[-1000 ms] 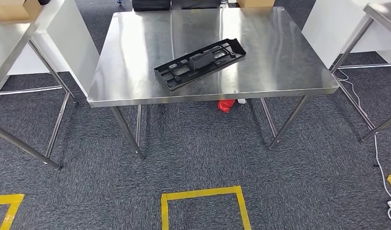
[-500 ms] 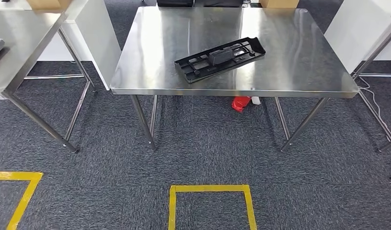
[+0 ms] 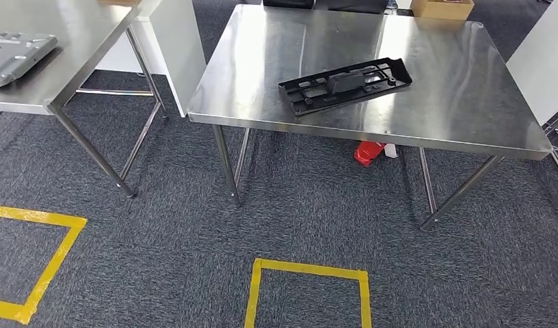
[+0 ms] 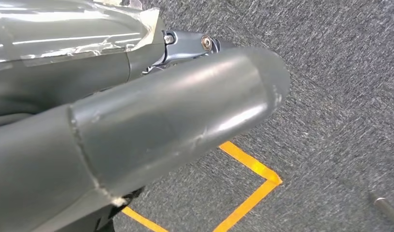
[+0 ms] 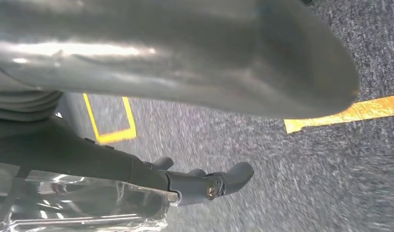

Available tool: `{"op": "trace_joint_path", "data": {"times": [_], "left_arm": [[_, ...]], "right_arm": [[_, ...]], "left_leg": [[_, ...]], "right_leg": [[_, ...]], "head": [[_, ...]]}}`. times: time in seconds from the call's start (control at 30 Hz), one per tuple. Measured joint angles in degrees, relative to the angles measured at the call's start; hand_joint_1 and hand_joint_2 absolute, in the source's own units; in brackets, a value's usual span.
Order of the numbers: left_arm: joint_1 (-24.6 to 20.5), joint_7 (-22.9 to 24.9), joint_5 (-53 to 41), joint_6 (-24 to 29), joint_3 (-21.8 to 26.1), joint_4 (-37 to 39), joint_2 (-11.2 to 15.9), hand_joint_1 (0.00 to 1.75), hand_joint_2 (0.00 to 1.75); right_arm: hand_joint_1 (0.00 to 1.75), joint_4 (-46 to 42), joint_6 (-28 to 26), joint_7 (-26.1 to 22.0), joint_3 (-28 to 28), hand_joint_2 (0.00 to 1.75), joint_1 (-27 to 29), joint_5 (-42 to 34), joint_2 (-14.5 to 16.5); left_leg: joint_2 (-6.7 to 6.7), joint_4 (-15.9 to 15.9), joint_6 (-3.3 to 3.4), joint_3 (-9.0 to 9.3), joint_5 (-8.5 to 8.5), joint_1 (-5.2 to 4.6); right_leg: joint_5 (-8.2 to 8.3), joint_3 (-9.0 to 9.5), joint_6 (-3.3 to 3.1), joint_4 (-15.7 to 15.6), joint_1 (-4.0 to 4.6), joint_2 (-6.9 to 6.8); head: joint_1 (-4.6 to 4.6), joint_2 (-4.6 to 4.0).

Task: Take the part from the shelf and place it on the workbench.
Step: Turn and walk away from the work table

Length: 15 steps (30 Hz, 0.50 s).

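On the stainless steel counter (image 3: 427,82) straight ahead: long black plastic part with moulded slots and a raised block at its middle (image 3: 345,83), lying flat and angled, close to the front edge. Nothing touching it. Judging from that: placement looks done, part already off the shelf and resting on the workbench. Possibly nothing left but backing off (assuming this is the task's part).

Left hand (image 4: 137,125): hanging over grey carpet (image 3: 194,260) with yellow tape squares (image 3: 307,290), thick grey thumb across the wrist view, nothing seen in it; fingers mostly hidden, so cannot tell whether spread or curled. Right hand (image 5: 195,63): same story, low over the carpet, dark fingers partly showing, no object seen, spread unclear.

Elsewhere: second steel counter (image 3: 78,41) off to the left carrying a flat grey metal piece (image 3: 16,56). Red object on the floor (image 3: 367,152) under the main counter. Cardboard box (image 3: 442,7) beyond the far edge.
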Motion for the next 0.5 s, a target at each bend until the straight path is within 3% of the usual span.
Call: {"op": "trace_joint_path", "data": {"times": [0.07,0.13,0.2,0.27,0.3,0.33,0.4,0.47,0.5], "left_arm": [[0.29,-0.13,0.22,-0.02,0.1,0.0,0.0,0.0,0.0],[0.55,-0.25,0.27,-0.23,0.23,0.0,-0.02,0.0,0.0],[0.56,-0.27,0.23,-0.43,0.33,0.0,0.02,0.0,0.0],[0.57,-0.11,0.21,-0.48,0.4,0.0,0.12,0.0,0.0],[0.66,0.09,0.21,-0.48,0.44,0.01,0.16,0.0,0.0],[0.79,0.39,0.2,-0.47,0.49,0.01,0.19,0.0,0.0],[0.99,1.3,0.07,-0.21,0.54,0.02,0.21,0.0,0.0],[1.08,2.16,-0.15,0.44,0.55,0.02,0.23,0.0,0.0],[1.16,2.46,-0.26,0.87,0.55,0.02,0.27,0.0,0.0]], "right_arm": [[0.0,0.0,0.18,0.01,0.37,0.0,-0.08,0.46,-0.02],[0.0,0.0,0.38,0.05,0.57,0.0,-0.18,0.73,-0.07],[0.0,0.02,0.63,0.15,0.62,0.0,-0.11,0.97,-0.1],[0.0,0.05,0.74,0.22,0.68,0.0,0.08,1.21,-0.13],[0.0,0.05,0.75,0.22,0.76,0.0,0.18,1.32,-0.16],[0.0,0.06,0.75,0.22,0.89,0.0,0.24,1.43,-0.19],[0.0,0.07,0.74,0.22,1.22,0.0,0.28,1.8,-0.27],[0.0,0.09,0.7,0.31,1.63,0.0,0.22,2.34,-0.33],[0.0,0.11,0.68,0.36,1.84,0.0,0.18,2.63,-0.33]], "left_leg": [[-0.9,-0.25,0.7,-0.27,0.21,-0.21],[-1.81,-0.65,1.6,-0.33,0.74,-0.1],[-2.81,-0.86,2.31,-0.61,1.23,0.02],[-4.12,-0.81,2.56,-1.06,1.52,-0.02],[-4.84,-0.78,2.56,-1.2,1.64,-0.05],[-5.54,-0.76,2.49,-1.25,1.74,-0.05],[-6.94,-0.62,2.23,-1.3,1.91,-0.01],[-8.09,-0.24,1.75,-1.53,1.96,-0.21],[-8.51,-0.12,1.45,-1.71,2.0,-0.29]], "right_leg": [[-0.07,-0.08,0.46,0.02,0.25,-0.74],[-1.28,-0.8,0.83,1.66,0.08,0.83],[-4.71,-3.69,0.66,8.04,-0.27,3.54],[-7.94,-7.3,0.59,16.18,-0.41,4.56],[-8.37,-8.06,0.85,18.04,-0.43,4.68],[-7.73,-7.52,1.28,17.26,-0.46,4.77],[-4.46,-3.43,2.12,9.37,-0.72,5.75],[-1.96,-0.07,2.09,2.05,-0.83,7.44],[-1.56,0.47,1.79,0.61,-0.74,7.96]], "head": [[0.09,0.0],[0.14,0.0],[0.29,0.0],[0.38,0.0],[0.4,0.0],[0.42,0.0],[0.47,0.0],[0.51,0.0],[0.5,0.0]]}}
